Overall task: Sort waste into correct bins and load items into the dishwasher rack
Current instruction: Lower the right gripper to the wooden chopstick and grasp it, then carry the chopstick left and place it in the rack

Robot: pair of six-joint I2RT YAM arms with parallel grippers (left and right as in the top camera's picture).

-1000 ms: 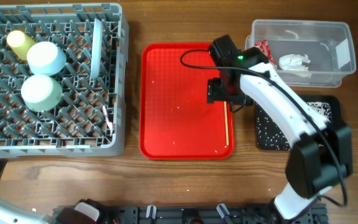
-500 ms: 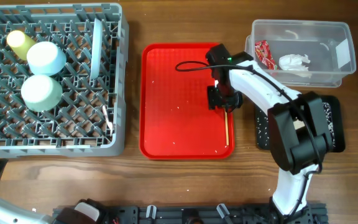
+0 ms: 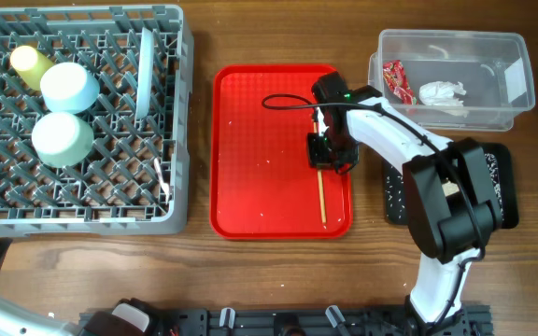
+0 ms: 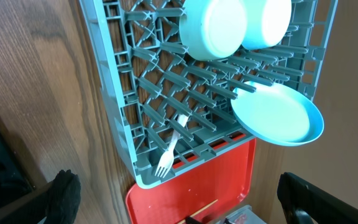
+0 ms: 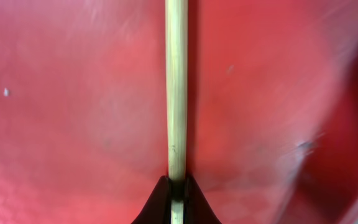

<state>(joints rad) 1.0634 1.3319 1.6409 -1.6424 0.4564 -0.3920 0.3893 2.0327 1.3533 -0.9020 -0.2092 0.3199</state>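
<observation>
The right gripper (image 3: 323,154) is clenched on the thin wooden stick (image 3: 321,198), which lies on the red tray (image 3: 260,121). The left gripper (image 4: 180,196) is released, near the dishwasher rack (image 3: 110,201).

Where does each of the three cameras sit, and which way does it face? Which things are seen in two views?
Overhead: above the table, looking straight down on the dishwasher rack, red tray and clear tub; the right gripper shows.
Left wrist: beside the rack's corner, facing the fork and plate; its two open fingers show.
Right wrist: low over the red tray, looking along the wooden stick; its fingertips pinch it.
Shared: overhead and right wrist both show the wooden stick and red tray.
</observation>
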